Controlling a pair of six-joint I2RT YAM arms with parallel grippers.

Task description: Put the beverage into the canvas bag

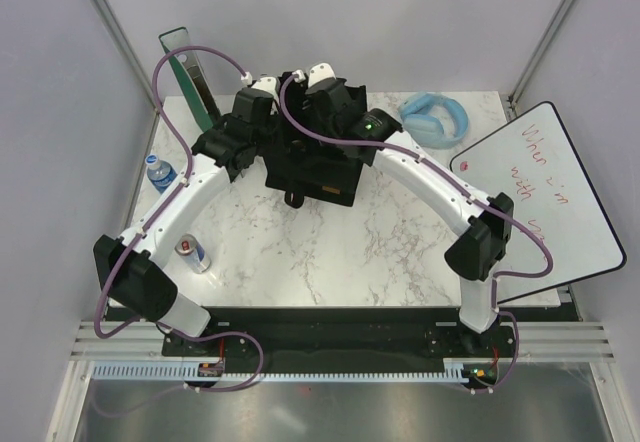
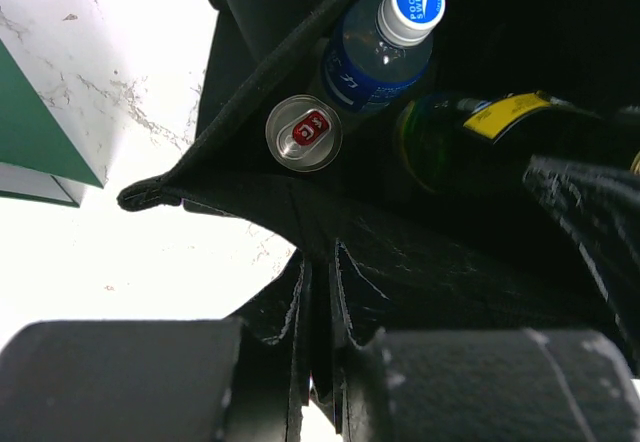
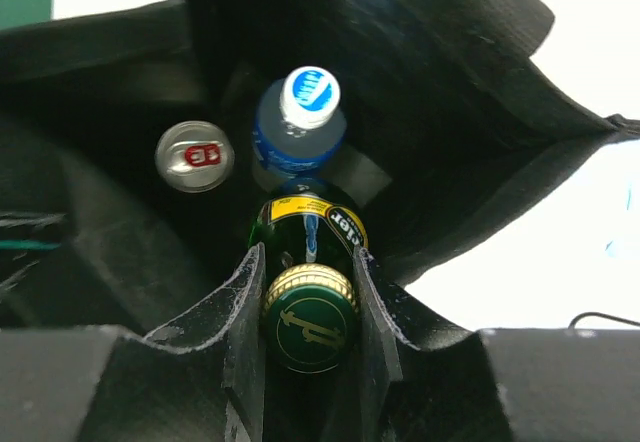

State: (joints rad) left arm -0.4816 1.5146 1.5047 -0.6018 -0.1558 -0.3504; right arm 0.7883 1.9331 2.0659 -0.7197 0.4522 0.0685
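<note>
Your right end effector [image 3: 310, 304] grips the green bottle [image 3: 306, 224] by its cap inside the canvas bag [image 1: 318, 177] at 12 o'clock on the counter [image 1: 330, 252], left end effector [image 2: 318, 297] pinching the rim, release apparently all that remains

Left tool [image 2: 318, 297], right tool [image 3: 310, 307]: both clamped.

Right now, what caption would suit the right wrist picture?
Right tool holds a green bottle in the black bag, beside a can and water bottle.
</note>
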